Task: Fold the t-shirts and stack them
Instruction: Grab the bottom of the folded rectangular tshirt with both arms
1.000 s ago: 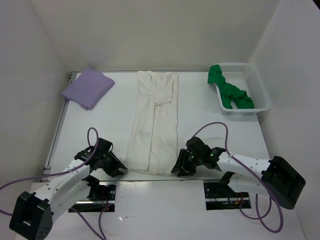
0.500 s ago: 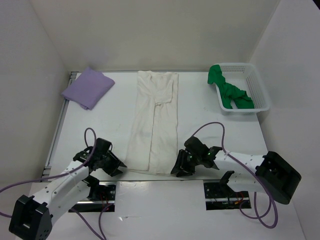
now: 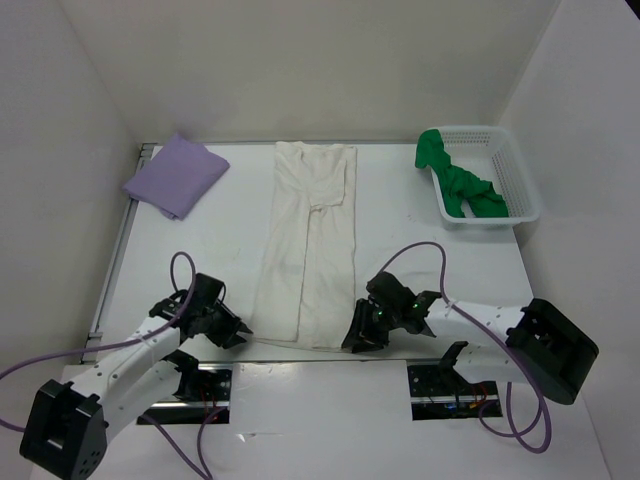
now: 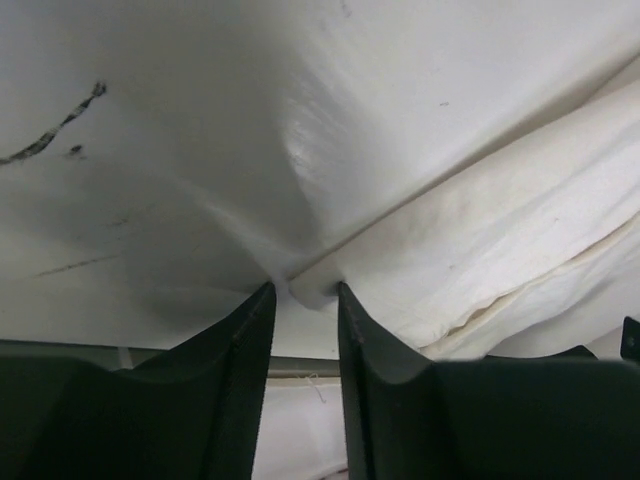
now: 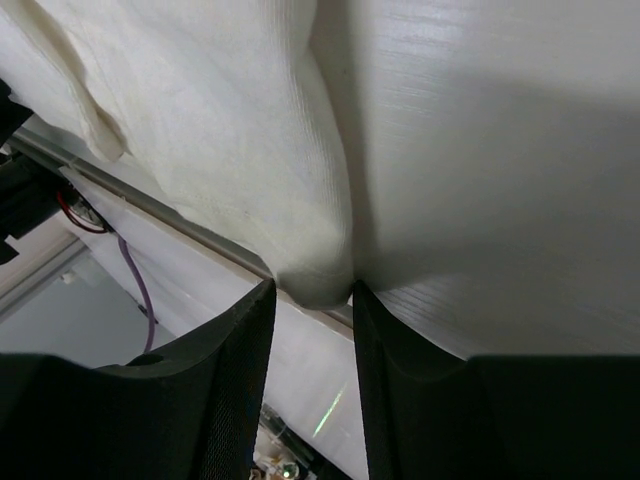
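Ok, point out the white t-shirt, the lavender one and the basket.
white t-shirt (image 3: 285,250), top external view, middle of its left folded panel.
lavender t-shirt (image 3: 175,175), top external view, centre of the folded bundle.
basket (image 3: 519,178), top external view, right mesh wall.

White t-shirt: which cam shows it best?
Top external: the whole white t-shirt is in frame, folded lengthwise into a long strip. The left wrist view shows only one near hem corner, close up. The right wrist view shows only the other.
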`<control>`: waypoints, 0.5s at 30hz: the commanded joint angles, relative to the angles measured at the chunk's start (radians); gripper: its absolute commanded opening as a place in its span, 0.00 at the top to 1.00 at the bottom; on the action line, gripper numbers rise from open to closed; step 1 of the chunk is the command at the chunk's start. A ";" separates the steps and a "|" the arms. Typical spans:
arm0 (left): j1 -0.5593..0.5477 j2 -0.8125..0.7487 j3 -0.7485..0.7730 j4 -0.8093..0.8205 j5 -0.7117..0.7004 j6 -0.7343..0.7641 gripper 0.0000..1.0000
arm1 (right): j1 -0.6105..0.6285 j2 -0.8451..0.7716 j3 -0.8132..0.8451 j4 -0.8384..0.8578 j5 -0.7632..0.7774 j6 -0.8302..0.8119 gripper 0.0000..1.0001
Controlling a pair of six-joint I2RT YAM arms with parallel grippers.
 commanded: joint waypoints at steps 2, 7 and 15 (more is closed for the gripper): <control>0.005 0.002 -0.011 0.040 0.001 -0.003 0.64 | 0.006 0.022 0.020 0.022 0.022 -0.012 0.60; 0.005 0.054 -0.020 0.065 0.027 0.039 0.63 | 0.006 0.022 0.020 0.022 0.031 0.008 0.64; 0.005 0.076 0.015 0.057 0.027 0.103 0.97 | 0.006 0.002 0.020 -0.025 0.042 0.008 0.89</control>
